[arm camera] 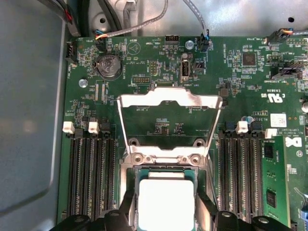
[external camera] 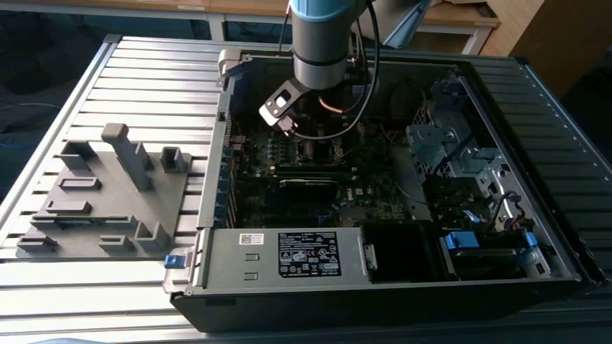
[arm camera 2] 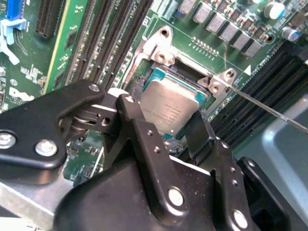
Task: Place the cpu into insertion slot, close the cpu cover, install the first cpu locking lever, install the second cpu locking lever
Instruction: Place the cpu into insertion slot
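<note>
Nearest, we list the claw (arm camera 2: 162,111): black, part open around the cpu (arm camera 2: 171,102). Its fingers (arm camera 2: 144,139) lie beside two opposite edges and hide the chip's near corners.

The cpu sits in the insertion slot (arm camera 2: 185,77), silver face up; we cannot make out any print on it.

A thin locking lever (arm camera 2: 269,111) runs from the slot's corner, and its far end is cut off at the picture's edge.

Beyond, the cpu cover (arm camera: 168,98) stands open at its hinge, with the motherboard (arm camera: 144,67) visible through its cut-out. Memory slots (arm camera: 91,178) flank the socket.

In the exterior view, the arm (external camera: 320,43) covers the socket. The computer case (external camera: 383,304) carries a white printed label (external camera: 308,254) and lies on the slatted desk (external camera: 153,79).
</note>
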